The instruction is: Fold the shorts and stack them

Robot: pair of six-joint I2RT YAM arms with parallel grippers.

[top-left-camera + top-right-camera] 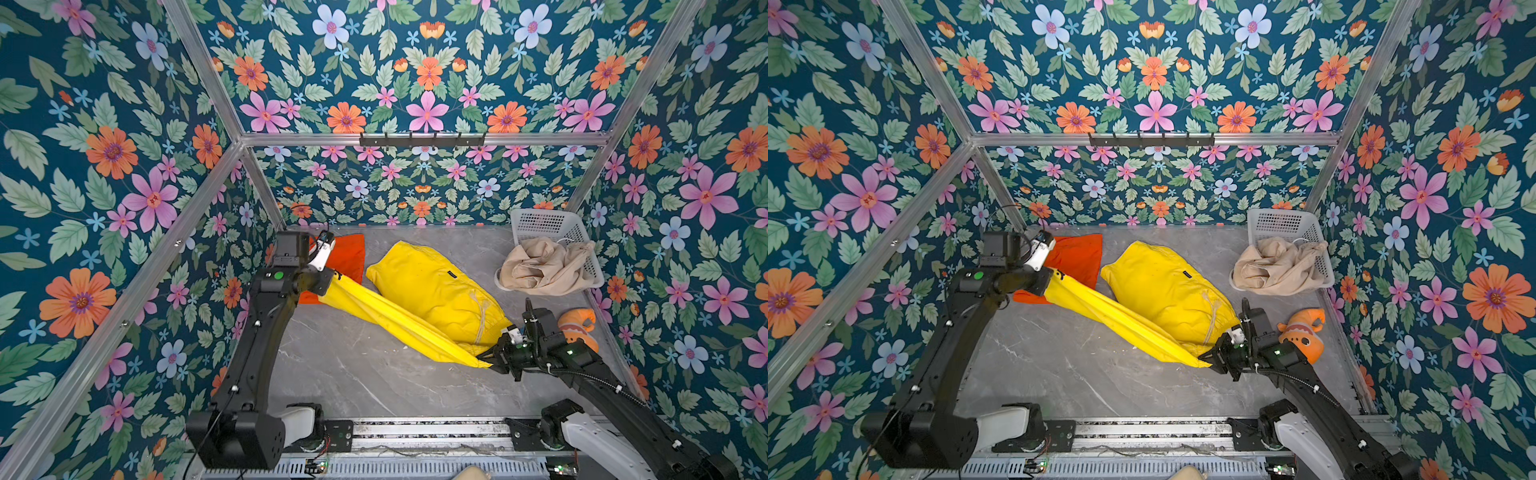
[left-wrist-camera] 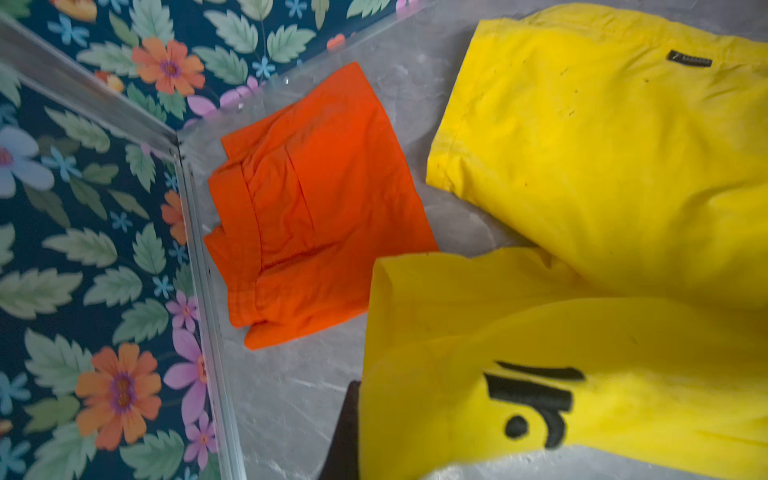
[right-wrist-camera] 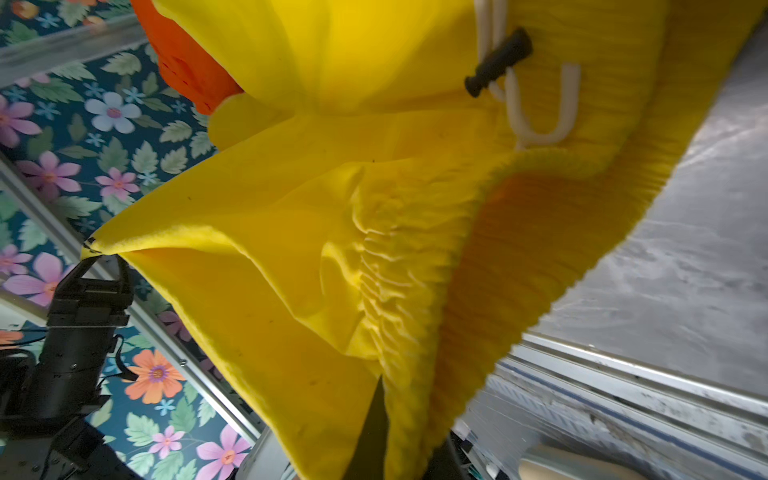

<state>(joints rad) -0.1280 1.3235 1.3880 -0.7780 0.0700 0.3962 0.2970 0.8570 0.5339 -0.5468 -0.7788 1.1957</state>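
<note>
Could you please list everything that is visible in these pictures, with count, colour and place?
bright yellow fabric shorts: one, yellow, table middle, one edge stretched between both grippers
bright orange fabric shorts: one, orange, far left corner of the table
crumpled beige fabric shorts: one, beige, spilling out of the basket
white perforated plastic basket: one, white, far right corner
orange-and-white plush fish toy: one, right table edge, behind the right arm
black hook rail: one, black, back frame bar
grey marbled table: one, grey, under everything
left gripper: one, black, shut on the yellow shorts' corner
right gripper: one, black, shut on their waistband end
</note>
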